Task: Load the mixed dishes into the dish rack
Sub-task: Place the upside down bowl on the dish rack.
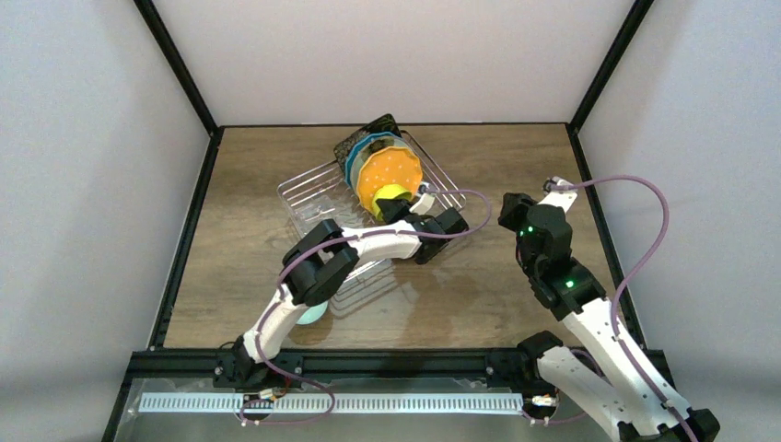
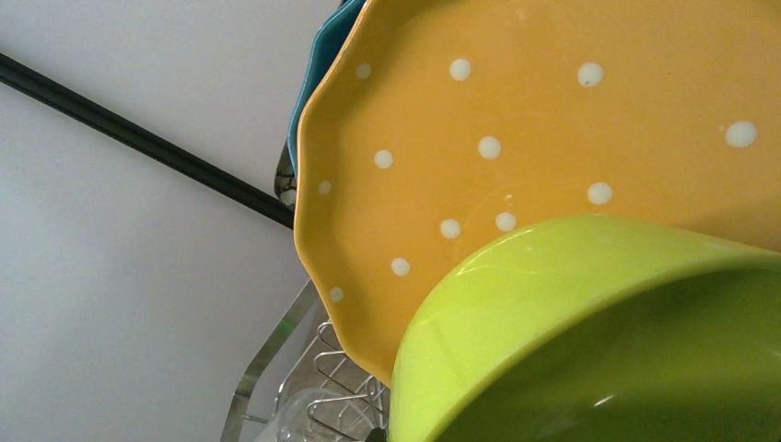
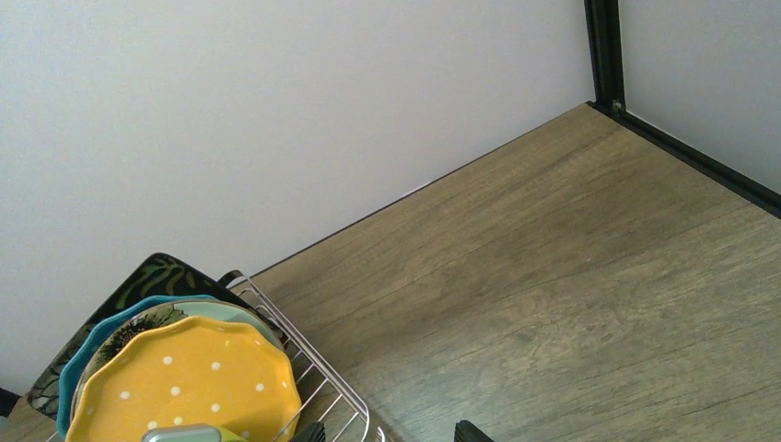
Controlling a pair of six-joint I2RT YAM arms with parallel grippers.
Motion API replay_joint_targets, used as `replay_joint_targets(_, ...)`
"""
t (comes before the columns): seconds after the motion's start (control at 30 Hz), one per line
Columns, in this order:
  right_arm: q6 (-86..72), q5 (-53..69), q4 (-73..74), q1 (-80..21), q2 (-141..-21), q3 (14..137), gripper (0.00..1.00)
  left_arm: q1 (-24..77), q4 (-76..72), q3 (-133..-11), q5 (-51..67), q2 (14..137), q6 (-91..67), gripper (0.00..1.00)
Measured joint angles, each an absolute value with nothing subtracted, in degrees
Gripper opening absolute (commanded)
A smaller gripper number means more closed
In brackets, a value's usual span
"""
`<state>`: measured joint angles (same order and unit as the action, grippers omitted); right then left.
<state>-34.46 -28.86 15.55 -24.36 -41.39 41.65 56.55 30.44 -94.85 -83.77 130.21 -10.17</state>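
Observation:
The dish rack (image 1: 318, 189) stands mid-table. At its back end several plates stand on edge: the black square floral plate (image 3: 147, 276), a teal one (image 3: 101, 331), the mint one (image 3: 198, 311) and the orange dotted plate (image 1: 391, 168) in front. My left gripper (image 1: 396, 207) is shut on the rim of the yellow-green bowl (image 1: 390, 193), held just in front of the orange plate (image 2: 553, 120). The bowl (image 2: 589, 341) fills the lower right of the left wrist view. A clear glass (image 2: 299, 414) lies in the rack below. My right gripper (image 3: 391, 433) hangs open beside the rack's right corner (image 3: 355, 405), holding nothing.
Black frame posts and white walls close in the table on three sides. Bare wood (image 3: 571, 276) lies to the right of the rack, under the right arm (image 1: 553, 258). Something pale and round (image 1: 311, 315) shows under the left arm's elbow.

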Motion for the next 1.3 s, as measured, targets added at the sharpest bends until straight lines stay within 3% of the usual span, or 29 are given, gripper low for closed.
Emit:
replay_joint_targets(0.27,-34.3,-28.4,15.2,-24.4,-40.4,41.3,0.80,56.8,38.2,-98.7,-85.8,132.4,-16.2,0.07)
replay_joint_targets(0.7,-34.3,-28.2,15.2,-24.4,-39.5,40.4,0.80,57.1,45.9,-99.4,-85.5,132.6,-24.5,0.33)
replay_joint_targets(0.83,-34.3,-28.0,15.1,-24.4,-39.6,40.4,0.80,57.1,46.5,-99.4,-85.2,132.6,-25.6,0.35)
replay_joint_targets(0.9,-34.3,-27.8,15.0,-24.4,-40.0,40.4,0.80,57.1,46.7,-99.4,-85.2,132.6,-25.9,0.42)
replay_joint_targets(1.07,-34.3,-27.3,14.7,-24.4,-41.7,40.4,0.80,57.1,47.0,-99.4,-85.1,132.6,-26.6,0.45)
replay_joint_targets(1.13,-34.3,-27.2,14.7,-24.4,-42.2,40.4,0.80,57.1,47.1,-99.4,-84.9,132.6,-26.8,0.51)
replay_joint_targets(1.3,-33.8,-27.1,14.5,-24.4,-43.0,40.8,0.80,57.1,47.4,-99.4,-84.1,132.4,-27.1,0.52)
